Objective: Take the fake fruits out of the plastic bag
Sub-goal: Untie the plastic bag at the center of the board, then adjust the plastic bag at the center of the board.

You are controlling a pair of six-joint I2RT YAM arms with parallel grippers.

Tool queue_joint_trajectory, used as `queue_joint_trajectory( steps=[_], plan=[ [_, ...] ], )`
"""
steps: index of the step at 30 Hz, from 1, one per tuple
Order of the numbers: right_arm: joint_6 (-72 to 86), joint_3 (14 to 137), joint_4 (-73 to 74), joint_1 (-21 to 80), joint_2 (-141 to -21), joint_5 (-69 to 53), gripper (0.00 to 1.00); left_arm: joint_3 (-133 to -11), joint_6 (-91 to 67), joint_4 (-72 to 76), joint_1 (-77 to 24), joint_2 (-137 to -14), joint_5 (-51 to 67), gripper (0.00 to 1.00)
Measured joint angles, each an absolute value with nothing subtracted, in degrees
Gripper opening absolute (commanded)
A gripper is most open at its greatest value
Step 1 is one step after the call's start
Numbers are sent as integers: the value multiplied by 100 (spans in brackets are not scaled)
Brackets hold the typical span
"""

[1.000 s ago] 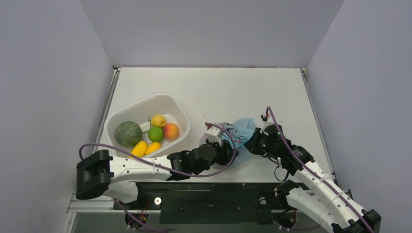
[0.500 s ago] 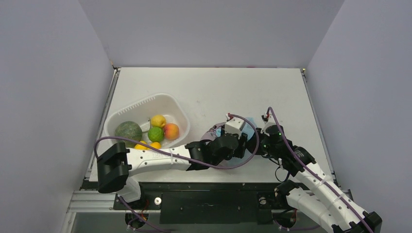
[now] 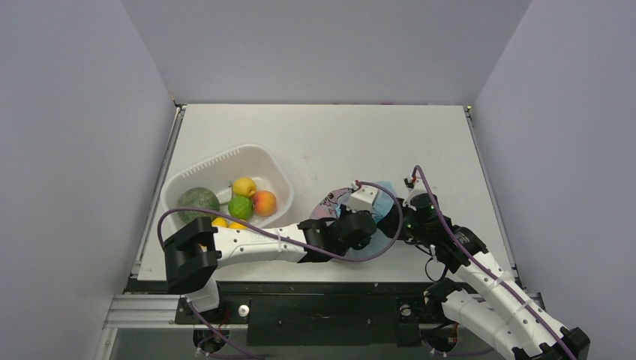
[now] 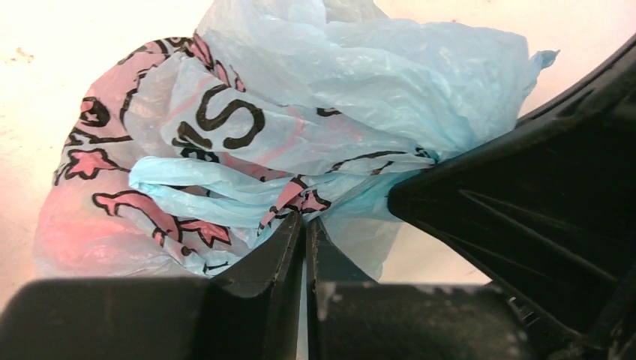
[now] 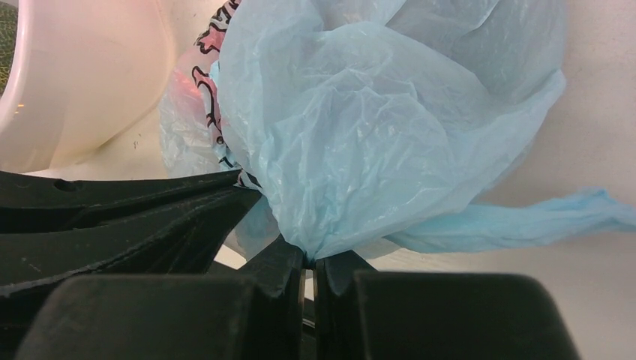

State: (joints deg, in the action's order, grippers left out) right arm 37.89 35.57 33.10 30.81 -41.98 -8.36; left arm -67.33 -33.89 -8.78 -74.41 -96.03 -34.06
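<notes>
The light-blue plastic bag [image 3: 381, 195] with pink prints lies crumpled on the table between both arms. My left gripper [image 3: 369, 219] is shut on a bunched fold of the bag [image 4: 300, 112], its tips [image 4: 304, 221] pinching the printed film. My right gripper [image 3: 397, 222] is shut on the plain blue side of the bag [image 5: 375, 135], film gathered at its tips [image 5: 309, 259]. The two grippers sit close together, and the right one shows as a black mass [image 4: 525, 217] in the left wrist view. The fake fruits are in the tub left of the bag.
A white slotted tub [image 3: 225, 159] stands left of the bag, holding a green melon [image 3: 198, 201] and yellow, lime [image 3: 240, 206] and peach [image 3: 264, 202] pieces. Its wall [image 5: 75, 75] shows in the right wrist view. The left arm stretches along the near table edge.
The left arm reached right to the bag, and its jaws closed on a fold of it. The right gripper kept its hold and barely moved.
</notes>
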Motion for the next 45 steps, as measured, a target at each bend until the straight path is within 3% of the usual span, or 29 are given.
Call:
queue_joint_trajectory(
  steps=[6, 16, 21, 27, 28, 32, 36, 45],
  plan=[
    [3721, 3745, 3557, 3087, -4200, -661, 0, -5953, -3835, -797, -7441, -8910, -3636, 0],
    [3686, 5131, 4298, 2738, -3907, 1546, 0, -3450, -4915, 475, -7443, -6858, -3638, 0],
    [3454, 5354, 4292, 2206, -4449, 1463, 0, -3011, -5183, 604, -7443, -6246, -3616, 0],
    [2939, 5369, 4272, 1951, -4971, 395, 0, -2961, -5017, 596, -7441, -5723, -3336, 38],
    [2880, 5369, 4270, 1951, -4969, 207, 0, -3009, -4947, 578, -7439, -5708, -3249, 43],
    [2722, 5369, 4270, 1951, -4893, -276, 0, -3658, -4720, 314, -7435, -5909, -2827, 45],
    [2639, 5369, 4274, 1951, -4777, -506, 0, -5247, -4368, -419, -7634, -6711, -2740, 45],
    [2571, 5369, 4298, 1951, -4720, -652, 0, -7940, -3540, -2460, -8879, -8534, -4630, 49]
  ],
)
